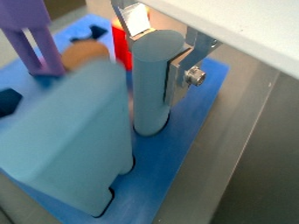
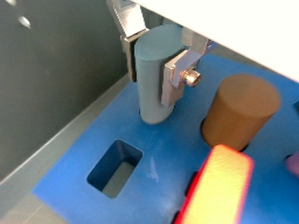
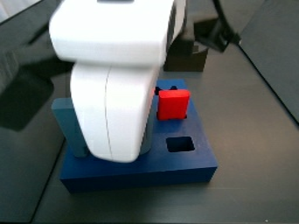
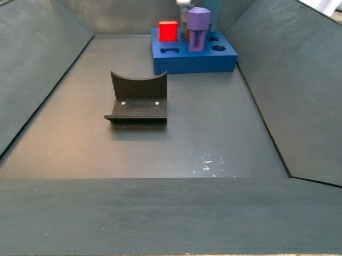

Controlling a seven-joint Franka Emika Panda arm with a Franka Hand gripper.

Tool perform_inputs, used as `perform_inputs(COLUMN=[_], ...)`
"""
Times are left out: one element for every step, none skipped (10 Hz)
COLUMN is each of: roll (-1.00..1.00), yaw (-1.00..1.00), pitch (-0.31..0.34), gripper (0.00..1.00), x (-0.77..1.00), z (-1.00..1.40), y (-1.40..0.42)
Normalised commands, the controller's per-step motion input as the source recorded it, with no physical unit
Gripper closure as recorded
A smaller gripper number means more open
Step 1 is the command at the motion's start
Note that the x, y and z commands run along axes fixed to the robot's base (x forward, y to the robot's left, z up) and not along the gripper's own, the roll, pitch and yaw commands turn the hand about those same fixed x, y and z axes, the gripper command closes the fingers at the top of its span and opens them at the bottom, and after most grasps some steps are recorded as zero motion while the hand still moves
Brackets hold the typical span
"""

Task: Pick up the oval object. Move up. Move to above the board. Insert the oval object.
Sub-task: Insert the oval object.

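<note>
oval object in tool, upright on board

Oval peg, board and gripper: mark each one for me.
Oval peg [image 2: 156, 83], wrist view, on its pale-blue side.
Board [image 2: 152, 149], wrist view, bare blue top beside the rectangular hole.
Gripper [image 1: 158, 39], wrist view, midway between the fingertips clamping the peg.

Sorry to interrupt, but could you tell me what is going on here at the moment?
The Panda arm's gripper is shut on the oval object, a pale-blue column, holding it upright with its lower end at the top face of the board. In both wrist views the column looks partly seated at the board's edge. An orange cylinder, a red block and a purple column already stand in the board. The fixture sits apart on the floor.
</note>
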Motion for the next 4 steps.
perform_inputs(roll=[0.24,0.00,-0.15,0.00], yaw=[-0.08,-0.07,-0.07,0.00], pitch=[-0.057,-0.274,-0.150,0.000], gripper=[1.00,1.00,1.00,1.00], x=[-0.16,0.00,0.00,0.00], z=[-0.87,-0.60,-0.11,0.00], y=[-0.27,-0.08,0.12,0.00])
